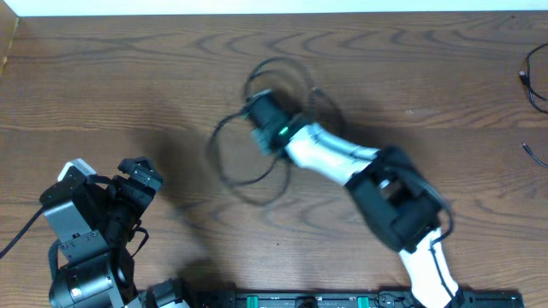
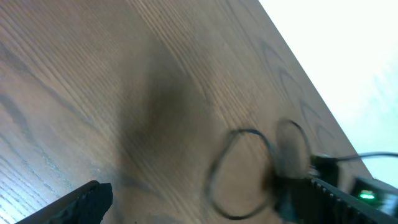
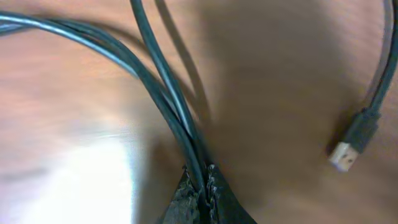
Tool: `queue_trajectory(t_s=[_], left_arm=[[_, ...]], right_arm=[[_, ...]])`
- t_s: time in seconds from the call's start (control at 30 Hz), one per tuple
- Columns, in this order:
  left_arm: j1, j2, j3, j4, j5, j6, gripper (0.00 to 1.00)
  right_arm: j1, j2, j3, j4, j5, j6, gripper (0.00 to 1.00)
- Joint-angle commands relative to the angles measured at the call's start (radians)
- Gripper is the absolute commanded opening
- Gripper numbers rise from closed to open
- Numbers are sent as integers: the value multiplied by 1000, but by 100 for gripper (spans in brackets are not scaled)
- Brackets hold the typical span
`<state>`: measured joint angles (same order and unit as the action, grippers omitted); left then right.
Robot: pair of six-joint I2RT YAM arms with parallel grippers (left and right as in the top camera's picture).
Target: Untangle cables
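A tangle of thin black cables [image 1: 216, 137] lies in loops at the middle of the table. My right gripper [image 1: 259, 111] reaches into the tangle from the lower right. In the right wrist view it [image 3: 205, 183] is shut on the cables [image 3: 155, 74], with two or three black strands pinched between its fingertips. A loose strand ends in a small plug [image 3: 349, 144] lying to the right. My left gripper [image 1: 141, 175] hovers open at the lower left, well apart from the tangle. Its own view is blurred and shows a cable loop [image 2: 217, 174] ahead, with nothing between the fingers.
More thin black cable ends [image 1: 536, 81] lie at the table's right edge, with another [image 1: 535, 154] below them. The far edge of the wooden table [image 1: 103, 77] runs along the top. The right arm's white link [image 1: 330, 154] crosses the middle.
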<state>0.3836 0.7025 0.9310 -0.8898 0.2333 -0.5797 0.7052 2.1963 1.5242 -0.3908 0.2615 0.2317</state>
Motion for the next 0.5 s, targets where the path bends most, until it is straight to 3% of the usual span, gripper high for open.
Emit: queue_trajectory(t_s=[0.0, 0.2, 0.33, 0.47], left_arm=[[4, 2, 27, 0, -6, -5, 96], [4, 2, 27, 0, -6, -5, 96], [4, 2, 27, 0, -6, -5, 96], [4, 2, 27, 0, -6, -5, 96]], right_arm=[[-72, -117, -6, -31, 28, -45, 1], [-126, -197, -6, -97, -234, -139, 1], [-101, -184, -10, -102, -444, -101, 17], [-39, -145, -10, -84, -469, -87, 31]])
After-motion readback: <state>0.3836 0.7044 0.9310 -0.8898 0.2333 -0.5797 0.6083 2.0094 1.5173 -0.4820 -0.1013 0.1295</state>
